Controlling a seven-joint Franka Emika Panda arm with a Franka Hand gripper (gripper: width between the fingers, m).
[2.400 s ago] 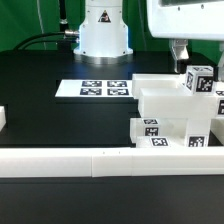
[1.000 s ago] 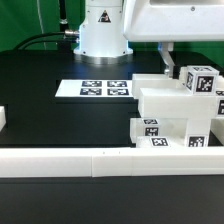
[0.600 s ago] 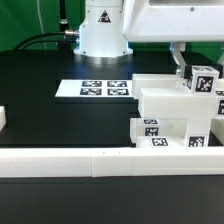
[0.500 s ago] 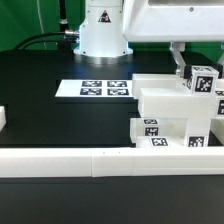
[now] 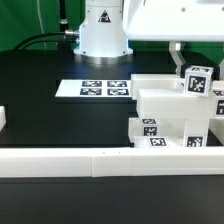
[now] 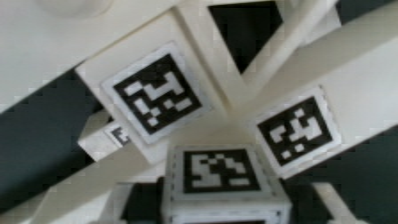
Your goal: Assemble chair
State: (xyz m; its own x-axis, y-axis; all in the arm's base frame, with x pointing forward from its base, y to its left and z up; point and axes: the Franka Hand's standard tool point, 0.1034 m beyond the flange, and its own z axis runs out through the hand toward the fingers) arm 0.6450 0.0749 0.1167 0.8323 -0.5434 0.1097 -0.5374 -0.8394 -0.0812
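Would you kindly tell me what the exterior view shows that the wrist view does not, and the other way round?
Only the exterior view shows the robot base, the marker board, the long white rail and the stacked chair pieces as a whole. Only the wrist view shows the X-braced frame close up, with two of its tags large and readable. Both show the tagged cube with the tool at it; in the wrist view the cube sits between its jaws.
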